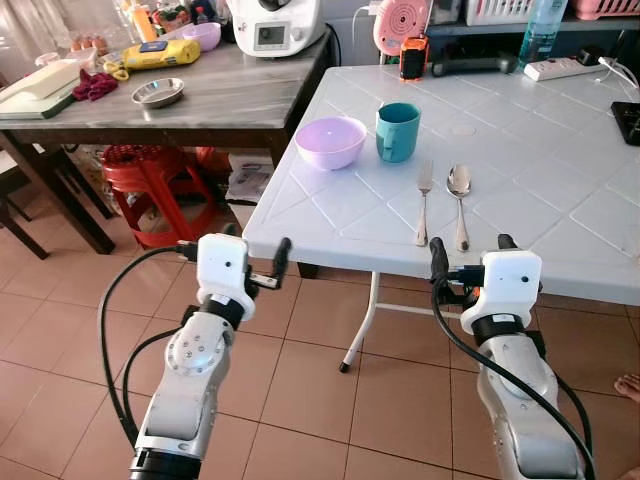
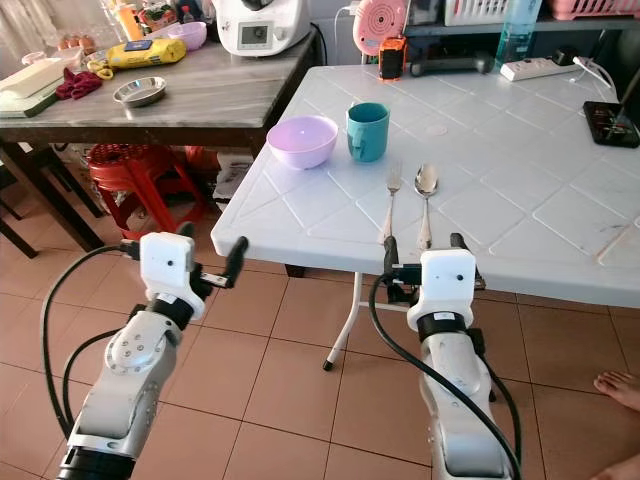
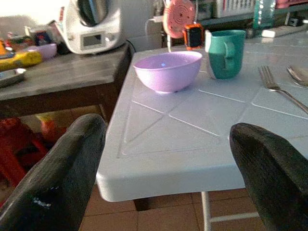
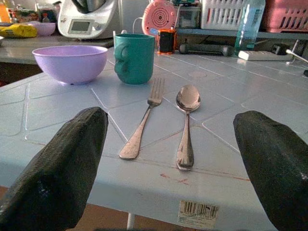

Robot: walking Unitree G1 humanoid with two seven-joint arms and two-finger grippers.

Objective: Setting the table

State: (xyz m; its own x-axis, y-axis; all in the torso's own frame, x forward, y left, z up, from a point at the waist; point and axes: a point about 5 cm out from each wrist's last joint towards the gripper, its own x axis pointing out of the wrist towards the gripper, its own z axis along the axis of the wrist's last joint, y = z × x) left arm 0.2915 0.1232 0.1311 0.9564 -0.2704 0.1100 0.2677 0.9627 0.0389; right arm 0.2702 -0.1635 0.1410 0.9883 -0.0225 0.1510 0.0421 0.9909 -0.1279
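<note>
Both grippers are spread wide and hold nothing: the left gripper (image 1: 235,255) at the corner of the white table (image 1: 560,170), the right gripper (image 1: 470,256) just before its near edge. On the table, a fork (image 1: 423,200) and spoon (image 1: 459,203) lie side by side, with a purple bowl (image 1: 331,141) and teal cup (image 1: 397,131) behind.

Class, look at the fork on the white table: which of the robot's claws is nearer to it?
The right. The right claw hangs open at the table's near edge just below the fork, while the left claw, also open, sits off the table's corner, farther left.
</note>
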